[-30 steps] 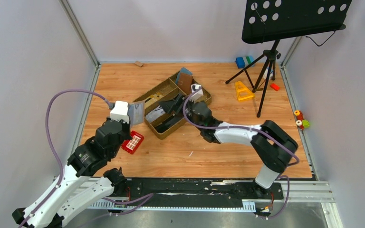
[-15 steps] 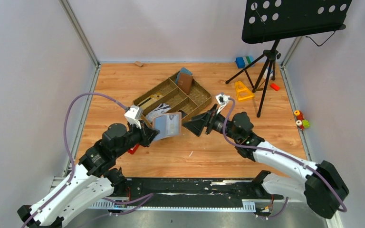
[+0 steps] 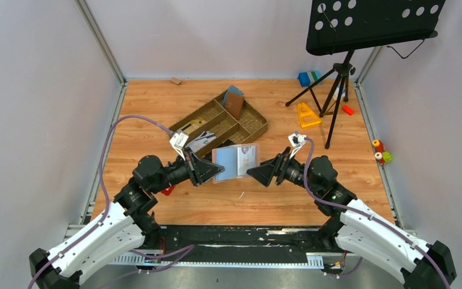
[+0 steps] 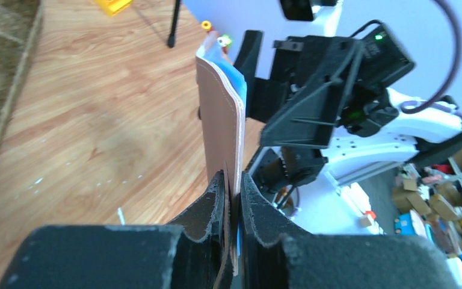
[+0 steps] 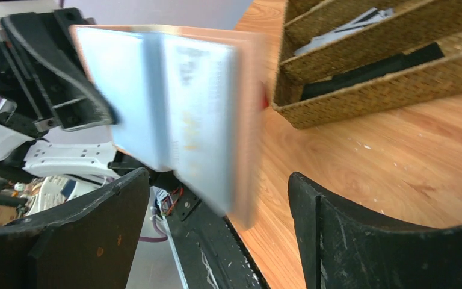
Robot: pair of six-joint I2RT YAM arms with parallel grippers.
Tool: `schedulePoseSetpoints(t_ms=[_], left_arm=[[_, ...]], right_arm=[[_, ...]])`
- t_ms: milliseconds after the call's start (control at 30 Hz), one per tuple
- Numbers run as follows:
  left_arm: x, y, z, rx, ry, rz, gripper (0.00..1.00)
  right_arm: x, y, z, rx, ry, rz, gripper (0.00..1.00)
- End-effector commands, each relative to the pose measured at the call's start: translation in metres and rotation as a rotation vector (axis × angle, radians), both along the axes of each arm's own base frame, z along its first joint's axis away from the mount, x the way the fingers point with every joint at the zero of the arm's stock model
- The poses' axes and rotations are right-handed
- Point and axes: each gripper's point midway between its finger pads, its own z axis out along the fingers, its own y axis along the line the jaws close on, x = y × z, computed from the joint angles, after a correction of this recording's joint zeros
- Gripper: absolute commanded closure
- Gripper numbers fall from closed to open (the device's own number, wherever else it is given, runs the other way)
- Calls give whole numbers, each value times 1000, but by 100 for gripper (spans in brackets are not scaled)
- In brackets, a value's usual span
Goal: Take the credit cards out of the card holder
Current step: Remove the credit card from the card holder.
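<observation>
Robot lab, a data-collection cell. Wood-look worktop (image 3: 156,102) boxed in by plain pale wall panels (image 3: 30,108) on aluminium frame posts (image 3: 100,39). White-and-black left arm (image 3: 96,238) and right arm (image 3: 385,238) are bolted to a black base rail (image 3: 246,236) at the near edge, with purple cables (image 3: 101,174) looping off them. Scattered props: woven tray (image 3: 249,120), music stand (image 3: 367,24) on a tripod, small plastic toys (image 3: 382,155). The left wrist view catches background shelving with cardboard boxes (image 4: 436,205), blurry.

Free room beneath mid-air card holder (image 3: 236,162), wicker tray (image 3: 254,122) close behind
</observation>
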Motion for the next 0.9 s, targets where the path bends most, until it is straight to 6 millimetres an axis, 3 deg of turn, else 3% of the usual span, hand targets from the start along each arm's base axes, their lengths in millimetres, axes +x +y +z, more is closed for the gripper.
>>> schedulePoseSetpoints(t_ms=[0, 133, 267, 433, 600, 700, 800, 867], left_arm=[[-13, -10, 45, -146, -70, -98, 100], [-17, -14, 47, -173, -60, -131, 100], [-16, -17, 43, -168, -46, -148, 100], [-12, -17, 37, -154, -37, -125, 100], [-9, -18, 30, -145, -21, -120, 100], [-9, -18, 30, -146, -21, -120, 100], [13, -6, 11, -17, 9, 25, 68], [40, 25, -24, 182, 84, 252, 50]], right_arm=[[8, -15, -18, -50, 54, -104, 16], [4, -16, -11, -37, 38, -84, 18], [-8, -11, 8, 32, 11, -15, 27], [-20, -12, 23, 125, -6, 39, 57], [-32, -8, 29, 201, 26, 111, 76], [-31, -9, 26, 193, 45, 105, 97], [-24, -13, 15, 155, 80, 52, 100], [-17, -19, 3, 99, 111, -11, 100]])
